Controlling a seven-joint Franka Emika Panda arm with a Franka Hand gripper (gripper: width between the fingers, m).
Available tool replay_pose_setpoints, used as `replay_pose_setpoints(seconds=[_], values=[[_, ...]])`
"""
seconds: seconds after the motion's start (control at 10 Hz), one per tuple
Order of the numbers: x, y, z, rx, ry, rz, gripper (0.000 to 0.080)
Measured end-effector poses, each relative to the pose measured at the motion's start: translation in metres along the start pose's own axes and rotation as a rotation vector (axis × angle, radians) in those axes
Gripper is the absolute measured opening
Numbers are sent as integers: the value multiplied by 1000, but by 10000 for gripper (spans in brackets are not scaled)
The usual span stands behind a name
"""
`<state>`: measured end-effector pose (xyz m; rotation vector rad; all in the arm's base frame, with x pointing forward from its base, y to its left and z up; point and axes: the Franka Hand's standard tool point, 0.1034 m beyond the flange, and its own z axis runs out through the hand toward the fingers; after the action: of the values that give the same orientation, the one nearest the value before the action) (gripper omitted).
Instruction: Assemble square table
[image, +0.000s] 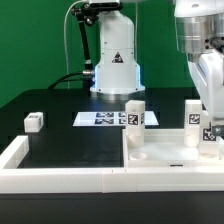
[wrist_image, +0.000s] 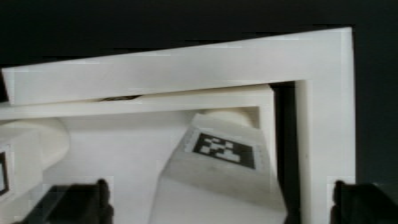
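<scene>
Gripper (wrist_image: 217, 205) hangs, fingers spread wide around a tagged leg (wrist_image: 222, 150) — seemingly not touching it — at the slab's (image: 165, 152) three o'clock; another leg (image: 35, 121) lies at nine o'clock.

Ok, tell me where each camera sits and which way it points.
Exterior view: off the arm, facing the robot's base across the black table; the base and the arm show, the arm above the square tabletop at the exterior view's right.
Wrist view: on the wrist, looking down between open jaws at the white rail's corner and a tagged leg.
Shared: the rail and, seemingly, that leg.
</scene>
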<state>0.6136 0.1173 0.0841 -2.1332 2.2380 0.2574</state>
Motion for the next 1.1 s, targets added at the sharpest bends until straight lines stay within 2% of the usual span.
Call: replay_pose_setpoints(seconds=[0.1, 0.7, 1.1], values=[[-1, 0, 0, 0, 0, -102, 640], [-4, 1, 1, 0, 1, -668, 648], [-3, 0, 0, -11, 27, -1065, 649]])
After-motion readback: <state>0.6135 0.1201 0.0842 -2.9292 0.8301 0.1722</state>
